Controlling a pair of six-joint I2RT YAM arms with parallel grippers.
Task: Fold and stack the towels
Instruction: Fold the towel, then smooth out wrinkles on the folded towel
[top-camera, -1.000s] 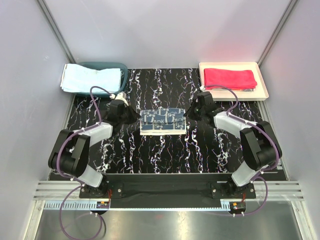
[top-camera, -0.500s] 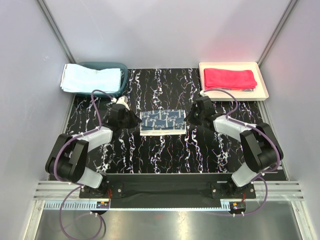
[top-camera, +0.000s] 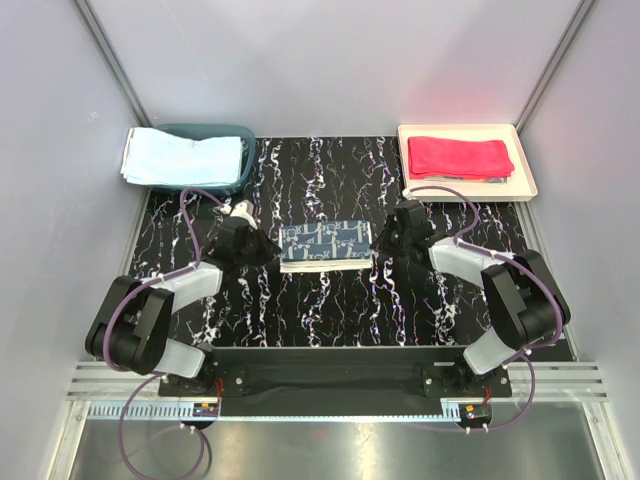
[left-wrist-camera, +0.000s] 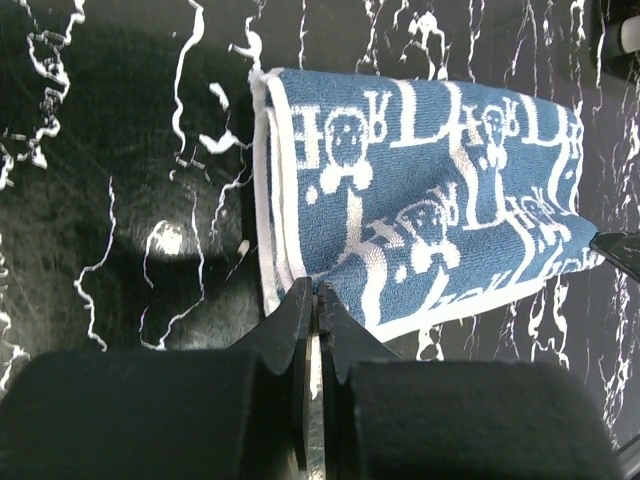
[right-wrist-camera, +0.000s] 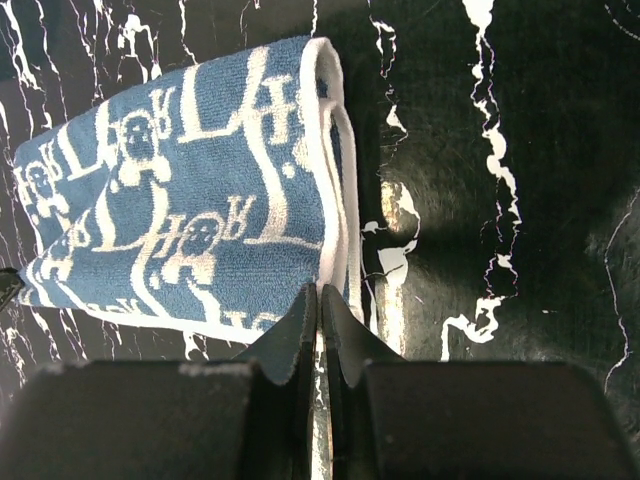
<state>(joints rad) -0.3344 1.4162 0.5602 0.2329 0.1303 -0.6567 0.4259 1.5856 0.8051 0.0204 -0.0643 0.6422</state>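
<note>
At the middle of the black marbled surface (top-camera: 330, 310) lies the folded patterned towel (top-camera: 325, 243), blue with pale figures and a white hem. The left pincer (left-wrist-camera: 316, 292) is pressed together on that hem at the towel's left end, and the right pincer (right-wrist-camera: 318, 292) is clamped the same way at its right end. At the back, the red-pink towel (top-camera: 458, 157) lies folded in the cream tray (top-camera: 527, 182) on the right, and the light blue towel (top-camera: 180, 157) drapes over the teal basket (top-camera: 243, 180) on the left.
</note>
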